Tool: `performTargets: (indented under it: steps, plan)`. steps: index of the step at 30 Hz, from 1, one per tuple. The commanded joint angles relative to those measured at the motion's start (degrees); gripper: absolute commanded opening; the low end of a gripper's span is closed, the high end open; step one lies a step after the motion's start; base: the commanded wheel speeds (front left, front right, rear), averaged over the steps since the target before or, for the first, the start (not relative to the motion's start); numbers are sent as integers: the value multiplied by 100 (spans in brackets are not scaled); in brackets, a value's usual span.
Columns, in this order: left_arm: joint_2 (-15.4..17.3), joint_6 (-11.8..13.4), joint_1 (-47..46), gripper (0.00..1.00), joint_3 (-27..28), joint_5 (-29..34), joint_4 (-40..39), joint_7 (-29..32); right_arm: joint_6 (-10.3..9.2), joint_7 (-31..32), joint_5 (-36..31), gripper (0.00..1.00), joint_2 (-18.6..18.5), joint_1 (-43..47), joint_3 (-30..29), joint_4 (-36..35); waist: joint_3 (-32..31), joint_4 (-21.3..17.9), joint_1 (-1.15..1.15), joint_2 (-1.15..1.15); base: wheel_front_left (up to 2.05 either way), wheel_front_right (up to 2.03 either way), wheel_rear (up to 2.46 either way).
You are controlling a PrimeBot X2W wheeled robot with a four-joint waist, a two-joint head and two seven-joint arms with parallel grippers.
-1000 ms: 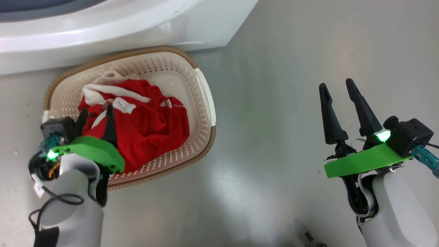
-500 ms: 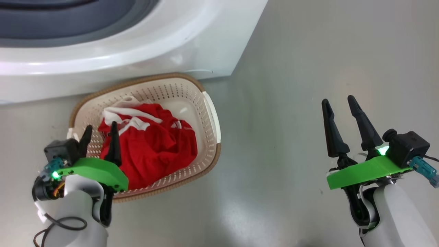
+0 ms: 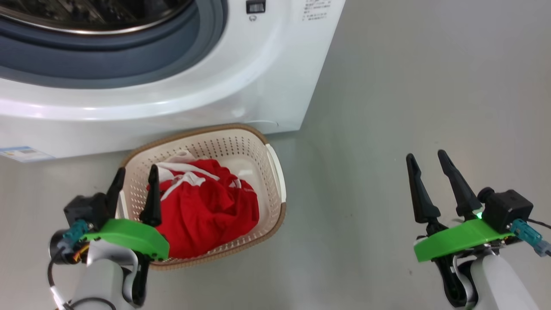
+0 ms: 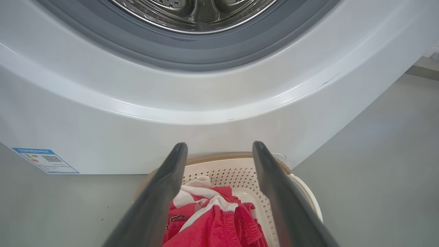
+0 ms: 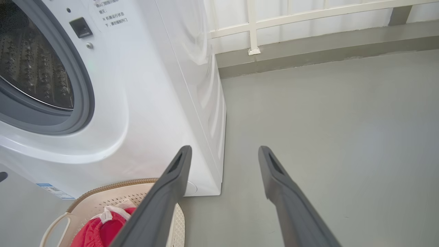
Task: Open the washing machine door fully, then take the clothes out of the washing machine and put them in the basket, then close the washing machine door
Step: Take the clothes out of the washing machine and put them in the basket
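The clothes lie in the basket just before the washing machine. The left fingers and the right fingers stand wide apart, holding nothing.

One washing machine, one basket, perhaps two clothes.

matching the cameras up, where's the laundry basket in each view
Head view: basket lower left of centre, on the floor.
Left wrist view: bottom centre.
Right wrist view: bottom left corner.
Shared landmark: blue label sticker low on the washing machine.
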Motion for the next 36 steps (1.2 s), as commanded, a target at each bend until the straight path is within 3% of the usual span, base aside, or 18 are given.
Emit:
performTargets:
  steps: [1,36]
  plan:
    - [117,-32,237,100,86,-61,-232,-28,42,-37,-29,100,-19,156,67,-87,-261,91,0,0,0,0,0]
    - [115,-32,2140,100,71,62,-2342,-28,42,-37,-150,100,-19,1234,-20,-20,-1726,201,0,0,0,0,0]
